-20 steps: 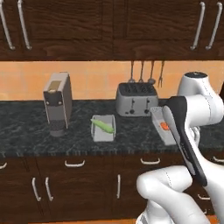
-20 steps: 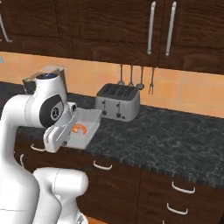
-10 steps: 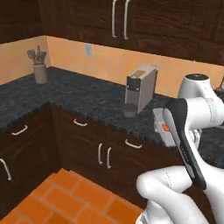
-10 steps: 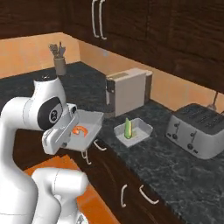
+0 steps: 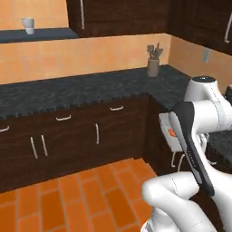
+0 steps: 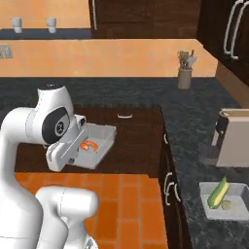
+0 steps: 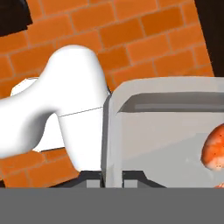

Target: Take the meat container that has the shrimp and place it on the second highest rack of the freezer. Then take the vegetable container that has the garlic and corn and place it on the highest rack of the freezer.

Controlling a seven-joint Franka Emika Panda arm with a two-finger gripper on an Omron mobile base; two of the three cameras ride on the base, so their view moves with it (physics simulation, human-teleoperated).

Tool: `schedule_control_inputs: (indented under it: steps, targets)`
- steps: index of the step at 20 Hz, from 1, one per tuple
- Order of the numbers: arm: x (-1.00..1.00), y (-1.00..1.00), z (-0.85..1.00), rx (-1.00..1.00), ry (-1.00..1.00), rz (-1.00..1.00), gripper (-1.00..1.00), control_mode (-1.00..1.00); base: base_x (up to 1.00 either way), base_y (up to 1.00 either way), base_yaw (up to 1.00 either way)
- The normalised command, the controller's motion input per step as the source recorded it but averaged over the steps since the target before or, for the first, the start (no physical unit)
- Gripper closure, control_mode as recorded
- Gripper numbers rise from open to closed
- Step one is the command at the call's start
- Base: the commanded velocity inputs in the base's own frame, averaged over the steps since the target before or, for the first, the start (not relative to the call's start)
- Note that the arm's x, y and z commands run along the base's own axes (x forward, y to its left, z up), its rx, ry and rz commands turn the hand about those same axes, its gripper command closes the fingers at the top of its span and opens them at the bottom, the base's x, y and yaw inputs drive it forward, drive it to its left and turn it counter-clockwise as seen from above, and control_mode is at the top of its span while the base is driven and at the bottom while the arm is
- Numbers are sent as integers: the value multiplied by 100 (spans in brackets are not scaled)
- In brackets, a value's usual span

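While my gripper (image 7: 113, 177) stays clamped on 1 wall of the shrimp container (image 6: 97, 143), carried over the floor, it could tilt; a sharp turn might spill the shrimp (image 6: 88, 145).

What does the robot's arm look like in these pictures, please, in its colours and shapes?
The arm is built of glossy white, rounded, tube-like segments with dark grey joints and a dark round cap on one joint. A long dark strip runs along one link in the left base view. The pincer ends in two small dark finger tips.
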Motion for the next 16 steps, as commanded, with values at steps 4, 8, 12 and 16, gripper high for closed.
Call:
schedule_control_inputs:
  steps: [4,8,12,16]
  targets:
    - [0,0,0,0,0,0,100,100,0,0,100]
    - [0,0,0,0,0,0,100,100,0,0,100]
    - [0,0,0,0,0,0,100,100,0,0,100]
    - [0,0,0,0,0,0,100,100,0,0,100]
